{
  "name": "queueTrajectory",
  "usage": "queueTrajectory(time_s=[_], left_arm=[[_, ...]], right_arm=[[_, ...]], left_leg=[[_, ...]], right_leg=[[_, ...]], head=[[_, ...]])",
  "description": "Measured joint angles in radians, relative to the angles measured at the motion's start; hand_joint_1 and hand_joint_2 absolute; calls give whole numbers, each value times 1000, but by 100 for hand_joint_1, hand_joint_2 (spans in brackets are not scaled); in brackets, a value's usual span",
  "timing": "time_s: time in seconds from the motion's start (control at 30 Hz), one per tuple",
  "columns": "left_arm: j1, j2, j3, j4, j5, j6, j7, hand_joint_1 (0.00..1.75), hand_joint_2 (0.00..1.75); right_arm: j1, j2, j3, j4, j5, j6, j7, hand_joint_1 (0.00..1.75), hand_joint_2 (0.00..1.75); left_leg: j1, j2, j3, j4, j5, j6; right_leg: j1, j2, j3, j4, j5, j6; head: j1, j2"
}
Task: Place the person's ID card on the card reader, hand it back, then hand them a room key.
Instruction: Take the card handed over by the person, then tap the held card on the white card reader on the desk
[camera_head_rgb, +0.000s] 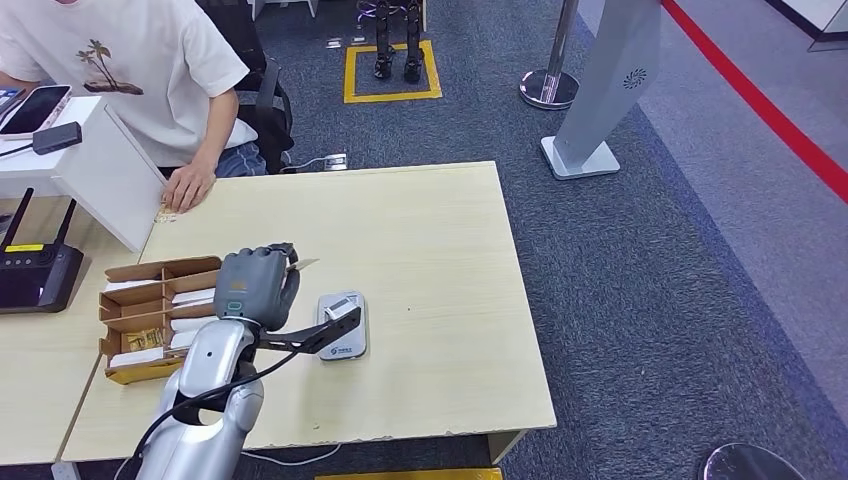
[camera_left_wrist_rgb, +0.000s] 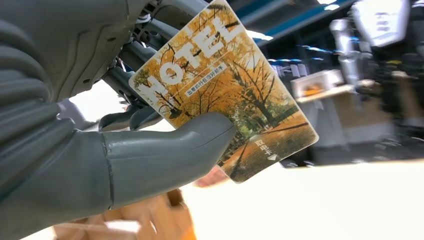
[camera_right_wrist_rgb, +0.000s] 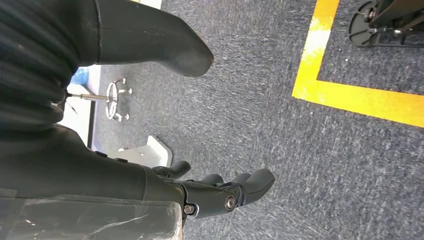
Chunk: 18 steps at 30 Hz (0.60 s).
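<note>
One thin card, a glossy rectangular room key printed with yellow autumn trees and the word HOTEL (camera_left_wrist_rgb: 225, 90), is pinched by the left hand (camera_head_rgb: 260, 285) between the thick grey thumb (camera_left_wrist_rgb: 170, 147) and the darker fingers behind it, and that slim hold is where the risk is judged to lie. The card is gripped near one end, so most of it stands free of the hand, and a quick swing or a small loosening could let it pivot or slip down onto the pale wooden desk (camera_head_rgb: 440, 260). The hand is held above the near-left part of the desk, between the brown cardboard divided box of cards (camera_head_rgb: 155, 315) on the left and the small white card reader (camera_head_rgb: 343, 325) just to the right. The person in a white T-shirt (camera_head_rgb: 130, 70) is seated at the far left, one hand (camera_head_rgb: 187, 187) laid flat on the desk, so a release before that hand is raised would drop the key short. The right hand (camera_right_wrist_rgb: 225, 192) hangs over the grey carpet, fingers loosely apart and holding nothing.
</note>
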Motion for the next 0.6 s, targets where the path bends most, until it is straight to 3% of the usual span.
queueTrajectory(time_s=[0.27,0.6], left_arm=[[34,-67,-13,79,0,33,-6,175,175],[78,-109,-20,134,0,57,2,175,175]], right_arm=[[0,0,4,0,1,0,9,0,175],[1,1,6,0,2,-1,21,0,175]], left_leg=[[0,0,0,0,0,0],[0,0,0,0,0,0]], right_leg=[[0,0,0,0,0,0],[0,0,0,0,0,0]], head=[[0,0],[0,0]])
